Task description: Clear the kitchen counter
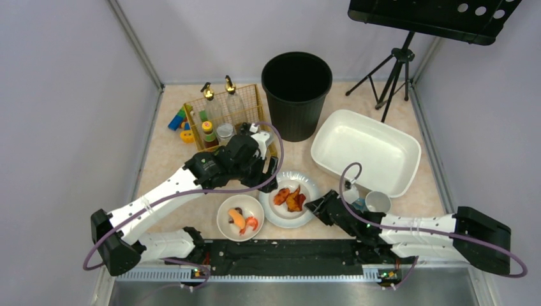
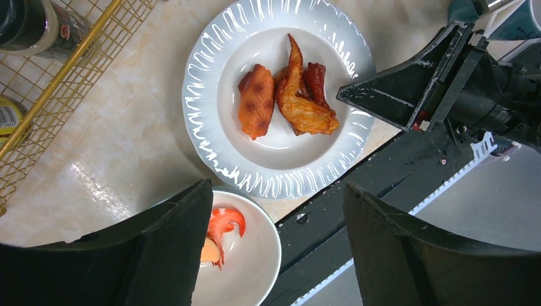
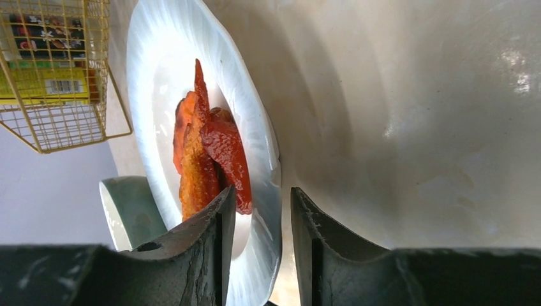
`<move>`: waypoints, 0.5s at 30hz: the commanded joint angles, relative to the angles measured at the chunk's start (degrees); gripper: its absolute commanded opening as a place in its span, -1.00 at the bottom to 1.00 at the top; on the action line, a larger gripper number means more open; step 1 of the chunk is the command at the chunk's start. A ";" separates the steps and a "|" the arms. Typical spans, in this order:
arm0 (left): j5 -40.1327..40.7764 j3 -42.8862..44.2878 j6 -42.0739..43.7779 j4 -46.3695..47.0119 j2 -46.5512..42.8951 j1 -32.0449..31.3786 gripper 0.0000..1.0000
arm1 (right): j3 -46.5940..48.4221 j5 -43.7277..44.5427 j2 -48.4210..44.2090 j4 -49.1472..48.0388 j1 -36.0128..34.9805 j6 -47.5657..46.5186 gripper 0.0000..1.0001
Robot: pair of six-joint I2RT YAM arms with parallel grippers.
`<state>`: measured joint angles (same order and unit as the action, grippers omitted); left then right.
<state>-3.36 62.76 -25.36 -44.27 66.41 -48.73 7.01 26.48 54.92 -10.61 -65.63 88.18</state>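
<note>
On the beige kitchen counter (image 1: 167,167) a white ribbed plate (image 1: 311,187) (image 2: 198,115) (image 3: 265,146) carries orange-red chicken wings (image 1: 290,197) (image 2: 287,95) (image 3: 204,153). To its left a small bowl (image 1: 223,213) (image 2: 255,255) (image 3: 127,204) holds shrimp-like food (image 2: 223,223). My right gripper (image 1: 314,205) (image 3: 263,189) stands low at the plate's near-right edge. Its jaws straddle the rim with a gap on the outer side, and they are closing. My left gripper (image 1: 268,171) (image 2: 277,185) hovers wide open above the plate and bowl, holding nothing.
A black bin (image 1: 296,92) stands at the back, a white tub (image 1: 367,150) to its right. A gold wire basket (image 1: 223,115) holds bottles and jars, with toys (image 1: 178,121) beside it. A white cup (image 1: 377,202) sits by my right arm. A tripod (image 1: 395,70) stands back right. The black rail (image 1: 287,255) runs along the front.
</note>
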 commanded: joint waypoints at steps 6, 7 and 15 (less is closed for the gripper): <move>0.45 0.67 0.47 0.53 -0.64 0.26 0.58 | 0.82 -0.02 7.82 -4.73 -0.90 0.10 -0.37; 0.52 0.67 0.53 0.44 -0.71 0.29 0.58 | 0.99 -0.24 8.85 -5.37 -0.83 0.07 -0.38; 0.64 0.52 0.93 0.15 -0.86 0.30 0.58 | 2.26 -1.31 15.94 -10.12 -0.83 0.77 -0.46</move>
<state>-3.33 62.76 -25.32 -44.64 66.41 -48.73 8.40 26.33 67.42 -20.49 -65.78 88.79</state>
